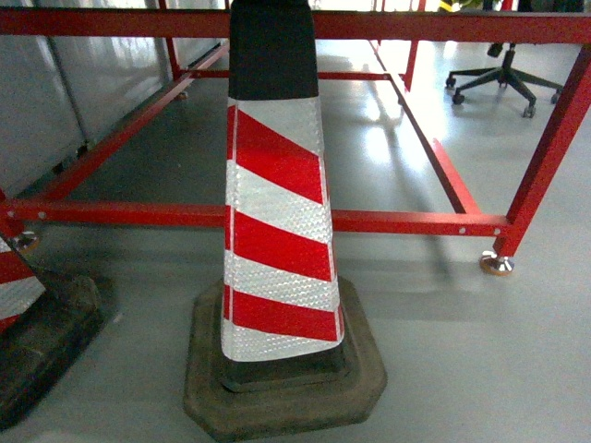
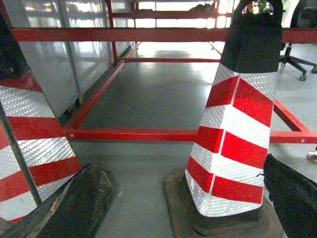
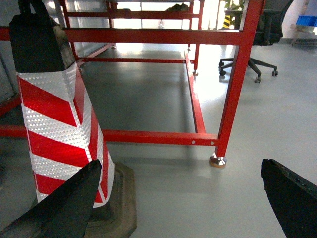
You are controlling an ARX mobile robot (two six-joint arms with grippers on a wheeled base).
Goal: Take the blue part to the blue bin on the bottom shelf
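The blue part and the bottom shelf are out of view. In the left wrist view my left gripper (image 2: pixel 181 206) is open, with one dark finger (image 2: pixel 293 198) at the right edge and the other low on the left. Between them lie bare floor and the base of a red-and-white traffic cone (image 2: pixel 233 124). My right gripper (image 3: pixel 181 198) is open too, its black fingers (image 3: pixel 62 208) set wide apart over grey floor and holding nothing. Neither gripper shows in the head view.
A striped cone (image 1: pixel 277 212) on a black rubber base stands right in front of me. A second cone (image 1: pixel 18 286) is at the left edge. Behind them runs a red steel frame (image 1: pixel 406 221) with a foot (image 1: pixel 497 265). An office chair (image 1: pixel 503 78) and something blue (image 3: pixel 304 21) stand far off on the right.
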